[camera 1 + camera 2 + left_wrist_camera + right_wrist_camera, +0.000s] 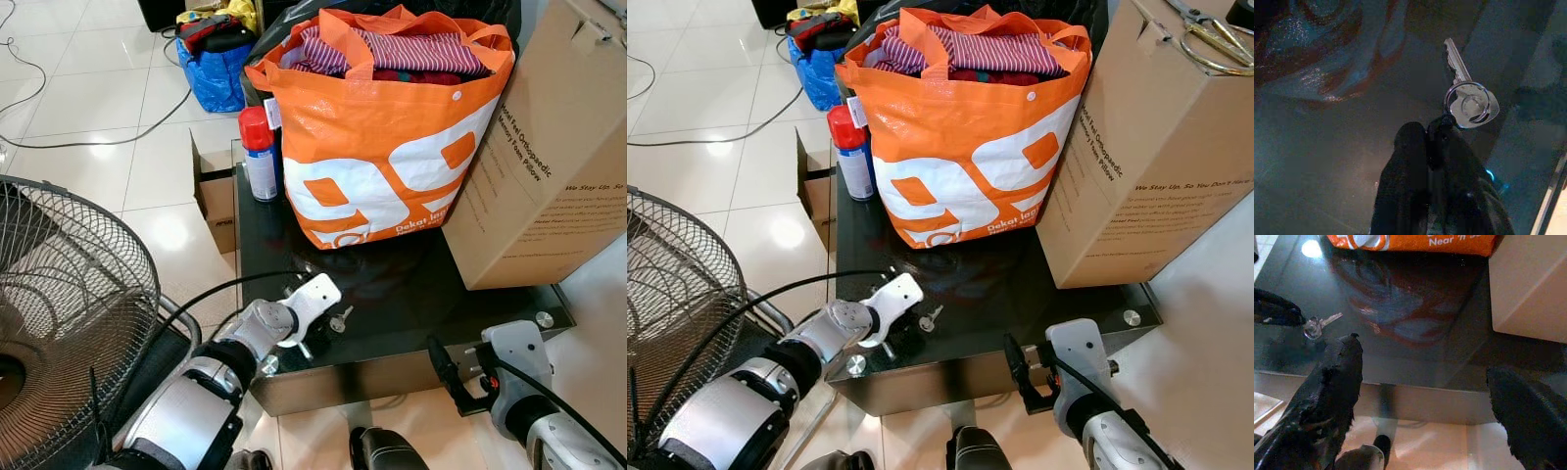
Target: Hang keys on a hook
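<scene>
**Left gripper is closed beside the key ring at the table's near edge**

Where the black glass table (392, 294) ends in its steel front rim, the left gripper (1437, 134) reaches in over the near left corner, its two black fingers (1405, 186) closed together just beside the key ring (1467, 100). One silver key (339, 319) is visible on that ring, lying flat on the glass just beyond the fingertips, blade pointing away from the gripper. The right gripper (1425, 382) hangs just in front of the table's front rim, off the glass, its two fingers spread wide apart and holding nothing.

Two round metal fittings sit at the near corners of the glass, one on each side. Between the key and the things standing farther back lies a bare strip of dark glass that mirrors the bag.

Behind that strip stand three things: one orange shopping bag (382, 147) stuffed with striped clothes in the middle, one red-capped spray can (259, 155) touching the bag's left side at the table's left edge, and one large cardboard box (549, 147) on the right, overhanging the right edge.

On the floor to the left stands one wire-caged fan (69, 313), close beside the left arm. Farther back lie one blue bag (217, 69) and loose black cables on white tiles.
</scene>
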You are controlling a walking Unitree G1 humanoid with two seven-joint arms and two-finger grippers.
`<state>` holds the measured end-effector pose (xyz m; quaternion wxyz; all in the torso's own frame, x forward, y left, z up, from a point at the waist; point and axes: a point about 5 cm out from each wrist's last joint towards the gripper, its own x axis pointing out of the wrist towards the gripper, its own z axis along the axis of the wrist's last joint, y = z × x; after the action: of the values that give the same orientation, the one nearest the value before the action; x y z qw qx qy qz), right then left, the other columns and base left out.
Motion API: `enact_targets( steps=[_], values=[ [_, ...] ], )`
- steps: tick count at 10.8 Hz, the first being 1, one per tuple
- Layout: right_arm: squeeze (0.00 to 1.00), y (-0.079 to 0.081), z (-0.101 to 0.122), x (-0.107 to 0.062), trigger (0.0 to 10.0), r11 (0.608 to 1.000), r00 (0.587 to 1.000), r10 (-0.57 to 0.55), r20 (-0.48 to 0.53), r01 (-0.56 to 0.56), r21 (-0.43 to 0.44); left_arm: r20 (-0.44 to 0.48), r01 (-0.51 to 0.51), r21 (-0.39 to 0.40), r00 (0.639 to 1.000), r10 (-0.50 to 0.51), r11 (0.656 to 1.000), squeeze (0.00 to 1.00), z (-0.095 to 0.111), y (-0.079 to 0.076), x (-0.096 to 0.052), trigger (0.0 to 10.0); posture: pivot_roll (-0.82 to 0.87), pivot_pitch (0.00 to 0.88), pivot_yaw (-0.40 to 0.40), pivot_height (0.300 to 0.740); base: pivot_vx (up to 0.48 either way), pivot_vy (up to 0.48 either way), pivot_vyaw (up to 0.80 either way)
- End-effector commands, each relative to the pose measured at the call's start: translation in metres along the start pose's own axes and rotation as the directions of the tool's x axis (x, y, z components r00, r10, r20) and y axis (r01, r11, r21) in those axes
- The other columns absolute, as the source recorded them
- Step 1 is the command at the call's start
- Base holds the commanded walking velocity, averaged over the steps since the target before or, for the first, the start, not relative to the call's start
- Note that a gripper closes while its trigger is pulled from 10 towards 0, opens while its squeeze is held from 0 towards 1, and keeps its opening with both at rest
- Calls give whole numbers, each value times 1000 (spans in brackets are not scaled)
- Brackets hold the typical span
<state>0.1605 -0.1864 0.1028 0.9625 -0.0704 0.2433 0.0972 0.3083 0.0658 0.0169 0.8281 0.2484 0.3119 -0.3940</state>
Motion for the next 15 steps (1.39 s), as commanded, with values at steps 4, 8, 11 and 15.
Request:
enact_targets(
  steps=[4, 8, 11, 15],
  values=[
    [0, 15, 14, -11, 10000, 923, 919, 382, 99, -385, 9, -34, 15, -9, 999, -16, 1000, 0, -9, -5, 1, 0, -357, 99, 63, 740, 0, 0, 0],
    [0, -5, 14, 16, 10000, 972, 958, 227, 176, -234, 22, 54, -6, -11, 999, 6, 1000, 0, -6, 15, -10, 0, -280, 0, 115, 740, 0, 0, 0],
    [0, -24, 18, 28, 10000, 987, 962, -15, 271, -29, 157, 291, -39, -60, 955, 55, 997, 0, 10, 40, -33, 0, -237, 0, 121, 740, 0, 0, 0],
    [0, -27, 16, 37, 10000, 972, 944, -155, 293, 92, 218, 736, 220, -171, 676, -23, 960, 0, 54, 45, -84, 0, -200, 0, 89, 740, 0, 0, 0]
  ],
)
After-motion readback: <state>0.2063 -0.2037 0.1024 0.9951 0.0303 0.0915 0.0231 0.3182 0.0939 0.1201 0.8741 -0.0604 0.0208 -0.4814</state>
